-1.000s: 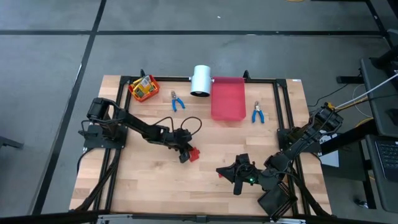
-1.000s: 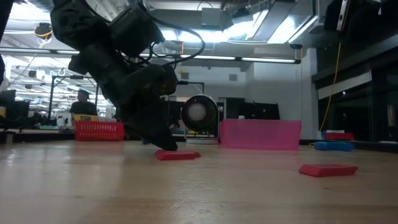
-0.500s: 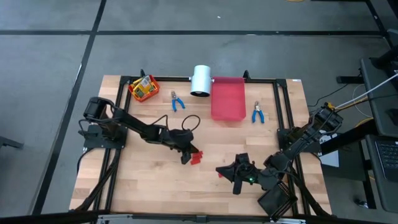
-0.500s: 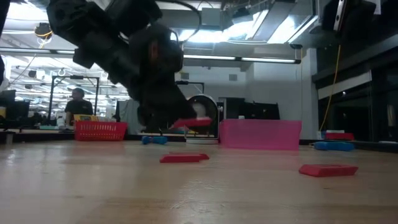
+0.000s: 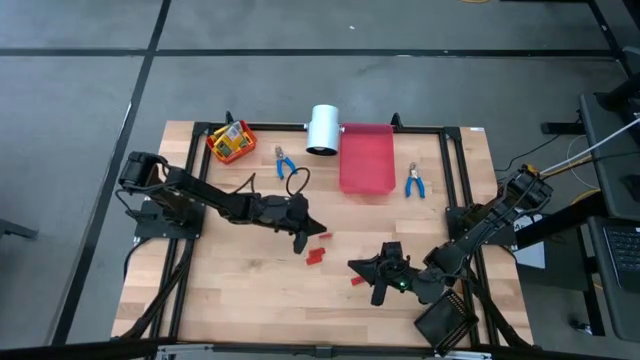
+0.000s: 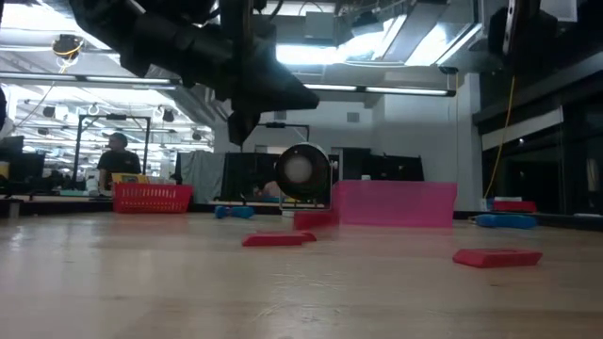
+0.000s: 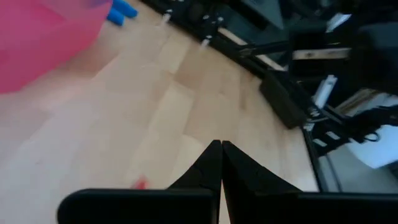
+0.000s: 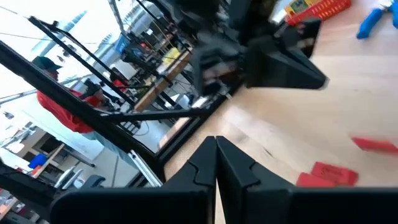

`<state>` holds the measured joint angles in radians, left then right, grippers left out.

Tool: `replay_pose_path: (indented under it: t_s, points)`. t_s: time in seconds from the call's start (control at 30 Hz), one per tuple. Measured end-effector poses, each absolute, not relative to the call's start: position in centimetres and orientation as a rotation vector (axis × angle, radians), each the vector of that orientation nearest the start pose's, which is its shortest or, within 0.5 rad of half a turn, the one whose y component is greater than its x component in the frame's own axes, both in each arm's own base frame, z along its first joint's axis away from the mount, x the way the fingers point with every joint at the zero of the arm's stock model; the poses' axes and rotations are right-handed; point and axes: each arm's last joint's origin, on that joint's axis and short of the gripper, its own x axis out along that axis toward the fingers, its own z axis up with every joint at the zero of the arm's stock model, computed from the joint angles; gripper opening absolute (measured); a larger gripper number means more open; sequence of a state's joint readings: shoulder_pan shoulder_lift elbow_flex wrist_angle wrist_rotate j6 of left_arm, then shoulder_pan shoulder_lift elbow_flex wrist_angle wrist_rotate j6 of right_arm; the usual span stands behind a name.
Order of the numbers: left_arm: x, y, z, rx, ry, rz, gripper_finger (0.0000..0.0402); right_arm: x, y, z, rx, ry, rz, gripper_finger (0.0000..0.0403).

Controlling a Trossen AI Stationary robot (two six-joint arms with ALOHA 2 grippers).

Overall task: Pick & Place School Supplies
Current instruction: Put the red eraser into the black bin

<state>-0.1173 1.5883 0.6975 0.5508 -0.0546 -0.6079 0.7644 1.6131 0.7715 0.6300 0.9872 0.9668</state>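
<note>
The left end effector (image 5: 300,240), closed and empty, hangs above the desk (image 5: 240,290). Red blocks (image 5: 316,255) lie just beyond it. Likely next: open, lower, grasp one.

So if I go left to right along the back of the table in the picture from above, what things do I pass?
Small red basket holding yellow-orange boxes → blue-handled pliers → white cylinder → pink bin → second blue-handled pliers.
</note>
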Motion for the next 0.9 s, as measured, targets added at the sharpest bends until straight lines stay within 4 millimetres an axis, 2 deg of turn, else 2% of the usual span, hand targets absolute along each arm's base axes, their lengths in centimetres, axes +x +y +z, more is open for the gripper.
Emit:
replay_pose_path:
  t_s: [0.23,0.37,0.5,0.7,0.8,0.9]
  points:
    - [31.4,-3.5,18.1,-0.574,0.352,0.086,0.0001,24.9,19.7,19.3,0.863,0.088,-0.343,0.001]
    - [31.0,-3.3,17.3,-0.578,0.441,0.128,0.0009,24.9,19.4,18.9,0.9,0.1,-0.373,0.0034]
    - [30.6,-2.8,16.4,-0.672,0.534,0.194,0.0045,25.0,19.1,18.7,0.927,0.102,-0.396,0.0071]
    - [31.1,-2.7,16.1,-0.84,0.508,0.19,0.0108,25.1,19.0,18.7,0.929,0.102,-0.399,0.0105]
    - [32.0,-2.5,15.6,-0.897,0.526,0.183,0.0131,25.1,19.0,18.6,0.927,0.104,-0.4,0.0109]
    - [33.7,-2.5,15.6,-0.907,0.534,0.176,0.0139,25.1,19.0,18.6,0.932,0.113,-0.39,0.0109]
